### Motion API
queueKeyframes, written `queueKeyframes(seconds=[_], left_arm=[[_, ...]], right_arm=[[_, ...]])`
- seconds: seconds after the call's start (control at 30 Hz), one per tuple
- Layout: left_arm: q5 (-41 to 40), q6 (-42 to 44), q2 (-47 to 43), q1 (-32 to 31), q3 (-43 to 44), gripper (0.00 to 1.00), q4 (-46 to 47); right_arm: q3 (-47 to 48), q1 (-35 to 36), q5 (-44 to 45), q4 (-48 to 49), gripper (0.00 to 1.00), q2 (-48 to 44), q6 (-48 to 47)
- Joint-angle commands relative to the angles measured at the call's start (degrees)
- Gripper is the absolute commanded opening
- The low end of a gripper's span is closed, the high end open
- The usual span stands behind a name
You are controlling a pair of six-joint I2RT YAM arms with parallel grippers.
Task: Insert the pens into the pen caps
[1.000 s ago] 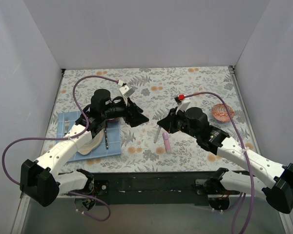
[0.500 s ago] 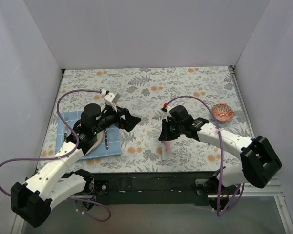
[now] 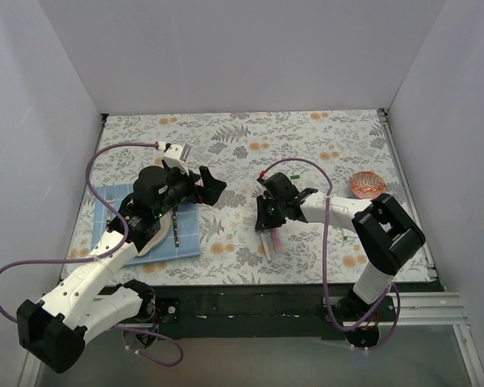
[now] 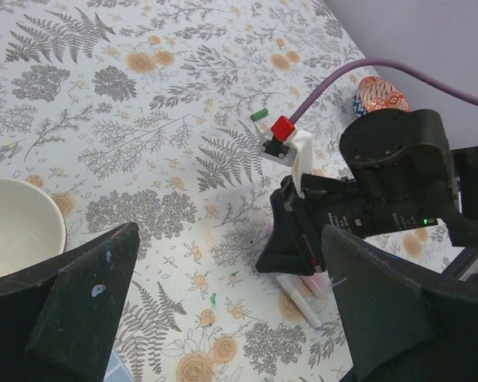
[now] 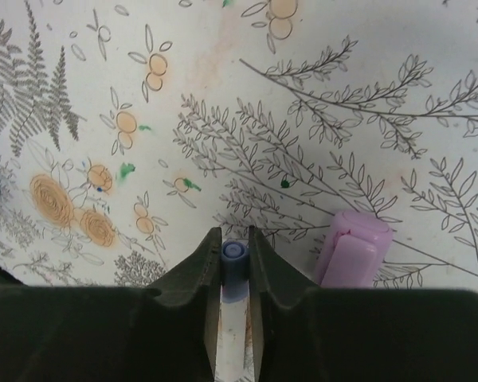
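Right hand (image 5: 235,240) lower, around pen (image 5: 234,256)

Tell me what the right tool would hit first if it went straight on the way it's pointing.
Most likely the bare floral tablecloth: the right tool, shut on a blue-tipped pen, faces it with nothing between. The pink pen lies off to one side. Distance unclear.

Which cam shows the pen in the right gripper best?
Right wrist. The pen sits centre frame, its bluish tip pinched in the right gripper. Top external shows only a pale sliver poking out beneath the gripper; left wrist shows it small, only its top end hidden behind the gripper.
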Motion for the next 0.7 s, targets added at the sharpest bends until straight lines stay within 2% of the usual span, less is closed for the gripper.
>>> queueKeyframes(seconds=[0.0,0.13,0.33,0.43,0.47,0.5,0.67], left_arm=[[-2.30,0.81,-2.40,-0.10,-0.95,0.98,0.15],[-2.48,0.72,-2.93,-0.01,-1.04,0.98,0.23],[-2.12,0.29,-3.46,-0.10,-1.48,0.98,0.32],[-4.57,-1.38,-2.94,-0.01,-0.96,0.98,-0.03],[-6.06,-2.08,-2.67,-0.10,-0.60,0.98,-0.64],[-6.95,-2.70,-2.41,-0.10,-0.34,0.98,-0.99],[-9.59,-3.40,-2.75,-0.27,-0.95,0.98,-0.82]], right_arm=[[2.97,-0.01,5.24,2.69,0.27,1.95,0.14],[4.02,-0.01,7.35,1.72,0.38,1.95,1.02],[8.75,-0.71,10.25,-1.35,0.43,0.02,-0.55],[11.48,-1.94,16.90,-6.18,0.43,-2.44,-5.03],[11.93,-2.99,24.85,-8.63,0.43,-3.84,-8.09],[12.11,-3.78,28.41,-9.35,0.44,-4.38,-9.68],[13.18,-11.42,35.81,-20.94,0.45,-6.04,-13.13]])
